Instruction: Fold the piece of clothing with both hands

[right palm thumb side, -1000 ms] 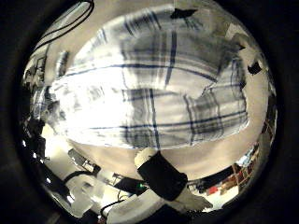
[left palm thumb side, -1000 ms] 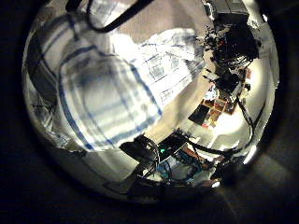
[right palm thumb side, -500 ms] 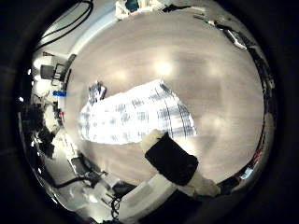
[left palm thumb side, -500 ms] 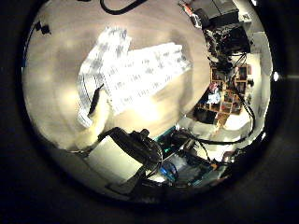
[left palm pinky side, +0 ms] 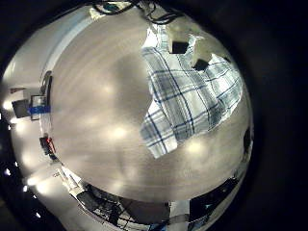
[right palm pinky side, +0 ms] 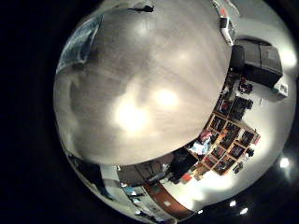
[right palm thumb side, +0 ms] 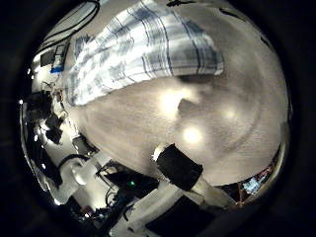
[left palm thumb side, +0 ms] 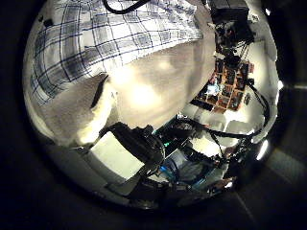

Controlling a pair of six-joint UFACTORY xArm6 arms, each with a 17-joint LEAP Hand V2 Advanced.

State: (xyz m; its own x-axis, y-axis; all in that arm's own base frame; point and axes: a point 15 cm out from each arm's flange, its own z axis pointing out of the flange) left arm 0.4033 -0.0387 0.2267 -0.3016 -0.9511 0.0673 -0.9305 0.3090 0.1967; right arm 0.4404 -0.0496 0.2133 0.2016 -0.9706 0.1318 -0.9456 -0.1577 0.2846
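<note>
A checked shirt lies spread on the wooden table in the left little finger side palm view, one corner turned over. In the left thumb side palm view the shirt lies flat, away from my left hand, whose thumb sticks out straight with nothing in it. In the right thumb side palm view the shirt lies flat on the table, away from my right hand, whose thumb is straight and bare. The right little finger side palm view shows bare table and a strip of the shirt.
Two dark fingertips of my left hand show in front of the shirt. Shelving with clutter stands beyond the table; it also shows in the left thumb side palm view. Equipment stands at the table's edge.
Both palm cameras have moved. The shirt filled both thumb side views one second ago, looked small and far half a second ago, and now lies nearer, toward one side of each.
</note>
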